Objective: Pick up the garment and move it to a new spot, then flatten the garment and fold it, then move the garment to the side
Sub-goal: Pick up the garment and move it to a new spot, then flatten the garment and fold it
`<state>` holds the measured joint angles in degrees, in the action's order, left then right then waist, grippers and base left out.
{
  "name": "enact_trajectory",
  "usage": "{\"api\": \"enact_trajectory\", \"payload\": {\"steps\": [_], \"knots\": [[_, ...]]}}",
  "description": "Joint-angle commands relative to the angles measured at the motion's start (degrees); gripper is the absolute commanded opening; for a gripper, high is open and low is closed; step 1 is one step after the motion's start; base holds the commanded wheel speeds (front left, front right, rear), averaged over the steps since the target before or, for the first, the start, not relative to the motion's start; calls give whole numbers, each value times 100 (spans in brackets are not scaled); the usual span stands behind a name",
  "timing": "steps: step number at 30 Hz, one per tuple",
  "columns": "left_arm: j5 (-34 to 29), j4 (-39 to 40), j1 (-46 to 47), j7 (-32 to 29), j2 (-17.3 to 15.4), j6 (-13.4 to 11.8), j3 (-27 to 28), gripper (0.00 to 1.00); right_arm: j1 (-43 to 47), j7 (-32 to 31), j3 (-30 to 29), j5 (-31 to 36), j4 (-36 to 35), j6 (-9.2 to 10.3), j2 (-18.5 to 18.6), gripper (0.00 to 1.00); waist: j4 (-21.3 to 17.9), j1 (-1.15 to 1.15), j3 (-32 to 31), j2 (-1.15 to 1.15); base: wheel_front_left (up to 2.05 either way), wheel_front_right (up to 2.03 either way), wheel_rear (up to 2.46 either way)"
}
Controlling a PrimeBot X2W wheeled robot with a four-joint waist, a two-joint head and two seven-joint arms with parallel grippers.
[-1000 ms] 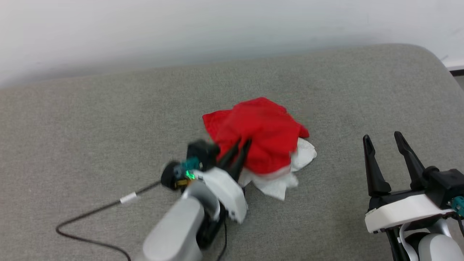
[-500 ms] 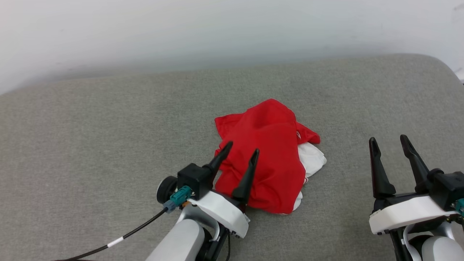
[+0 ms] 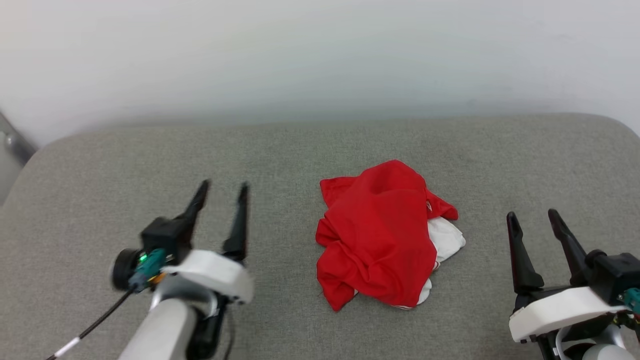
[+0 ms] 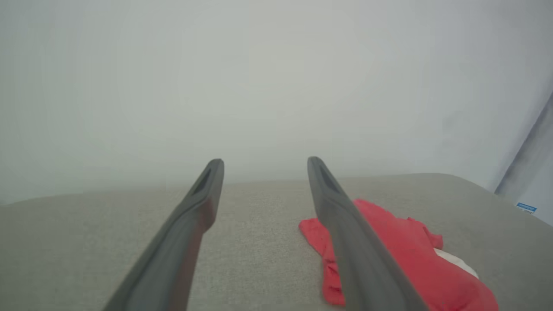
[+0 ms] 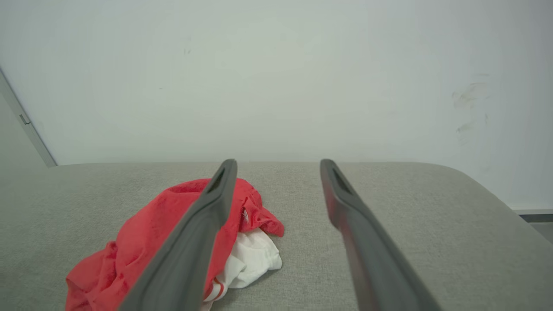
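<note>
The garment [image 3: 382, 235] lies crumpled in a heap on the grey cushioned surface [image 3: 300, 155], red on top with a white sleeve poking out at its right. It shows as well in the left wrist view [image 4: 402, 242] and the right wrist view [image 5: 147, 237]. My left gripper [image 3: 222, 189] hovers open to the left of the heap, apart from it, nothing between its fingers. My right gripper [image 3: 534, 216] stands open to the right of the heap, also holding nothing.
A pale wall [image 3: 320, 55] rises right behind the surface. A black cable [image 3: 87, 327] trails from my left wrist at the lower left. The cushion's rounded corners curve away at far left and far right.
My left gripper opened, let go of the garment and drew back to the left. The garment dropped into a heap. The camera has shifted, showing more wall.
</note>
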<state>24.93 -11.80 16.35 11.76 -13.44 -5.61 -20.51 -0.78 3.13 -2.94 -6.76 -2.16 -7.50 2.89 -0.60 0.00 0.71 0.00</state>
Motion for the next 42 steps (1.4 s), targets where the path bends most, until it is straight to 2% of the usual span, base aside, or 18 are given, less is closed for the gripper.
{"api": "enact_trajectory", "payload": {"steps": [1, 5, 9, 23, 27, 28, 32, 36, 42], "knots": [[57, -2, -191, -59, -88, -64, 77, 100, 84, -31, 33, -25, -6, 2, -2, 100, 3, 0, -75, 0, 0, 0, 0], [102, 107, -542, -233, -358, -157, 197, 100, 188, -107, 59, -14, -20, 2, -1, 100, -25, 0, -153, 0, 0, 0, 0], [75, 220, -826, -269, -472, -198, 166, 100, 305, -194, 42, -7, -40, 2, -1, 100, -25, 0, -210, 0, 0, 0, 0], [145, 392, -1017, -206, -407, -356, 173, 100, 307, -338, 90, -5, -131, 2, -2, 100, 41, 0, -245, 0, 0, 0, 0], [154, 384, -978, -222, -412, -408, 180, 100, 308, -481, -47, -203, 2, 3, 1, 100, 51, 0, -218, 0, 0, 0, 0], [132, 401, -961, -207, -405, -408, 168, 100, 301, -603, -92, -453, 102, 2, -1, 100, 64, 0, -202, 0, 0, 0, 0], [98, 443, -842, -148, -351, -411, 120, 100, 61, -1347, -422, -633, 506, 1, 1, 100, 181, 0, -82, 0, 0, 0, 0], [78, 506, -651, -75, -289, -358, 71, 100, -427, -2639, -658, -517, 913, 2, 11, 100, 352, 0, 234, 0, 0, 0, 0], [18, 461, -351, 81, -140, -296, -17, 100, -1237, -4467, -538, -491, 1205, 2, 324, 100, 660, 0, 725, 0, 0, 0, 0]]}}
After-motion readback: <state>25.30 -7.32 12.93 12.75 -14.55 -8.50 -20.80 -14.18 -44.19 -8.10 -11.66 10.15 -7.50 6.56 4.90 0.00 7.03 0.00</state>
